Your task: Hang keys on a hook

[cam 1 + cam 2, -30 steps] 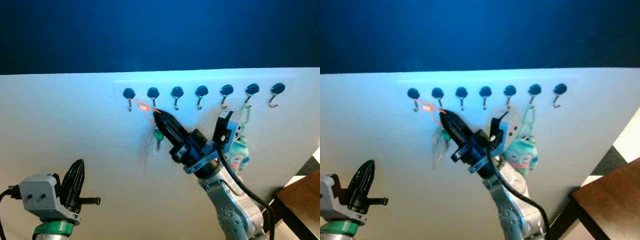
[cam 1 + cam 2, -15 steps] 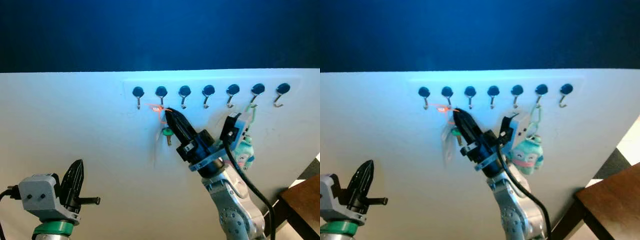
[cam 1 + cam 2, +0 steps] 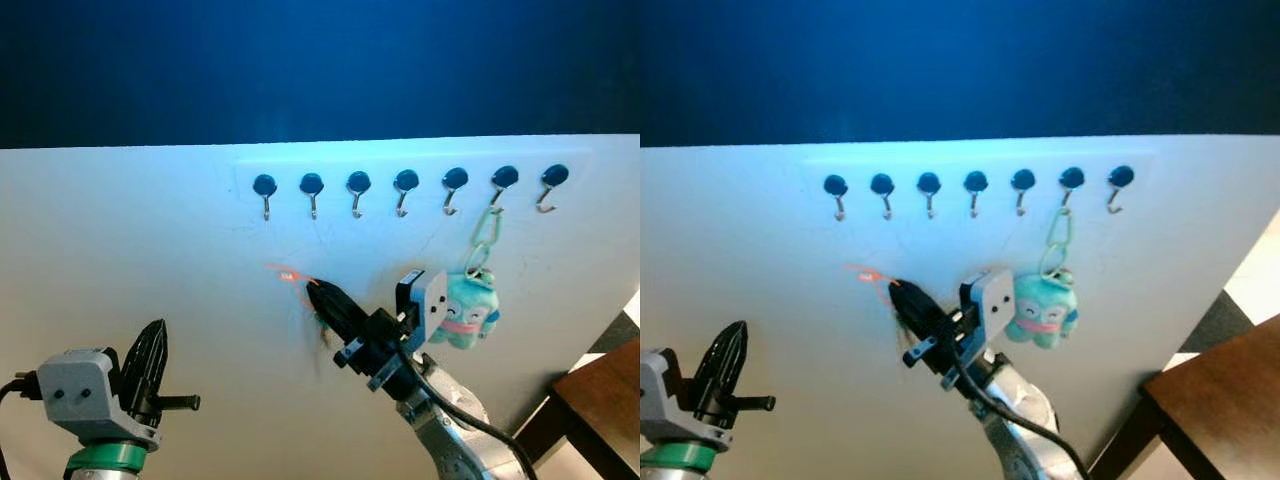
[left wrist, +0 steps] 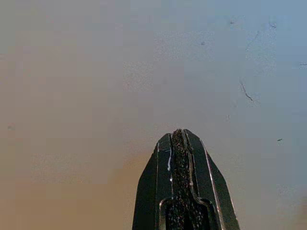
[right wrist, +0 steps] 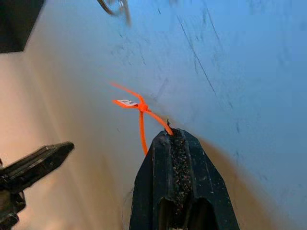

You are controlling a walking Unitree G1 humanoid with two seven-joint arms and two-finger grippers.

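From where I stood, the row of hooks (image 3: 405, 193) on the white wall (image 3: 150, 250) was the thing to measure by. The right gripper (image 3: 318, 296) sat well below that row, under the second and third hooks from the left, its fingers pinched together on the orange loop (image 5: 140, 111) of the keys (image 3: 327, 335). The loop stuck up and to the left past the fingertips, toward the hooks; the keys hung just beneath the fingers, dim against the wall. A teal plush toy (image 3: 463, 312) dangled from the sixth hook, beside the arm. The left gripper (image 4: 178, 143) waited far below, fingers pressed together on nothing. To my eye, the loop needed lifting straight upward.
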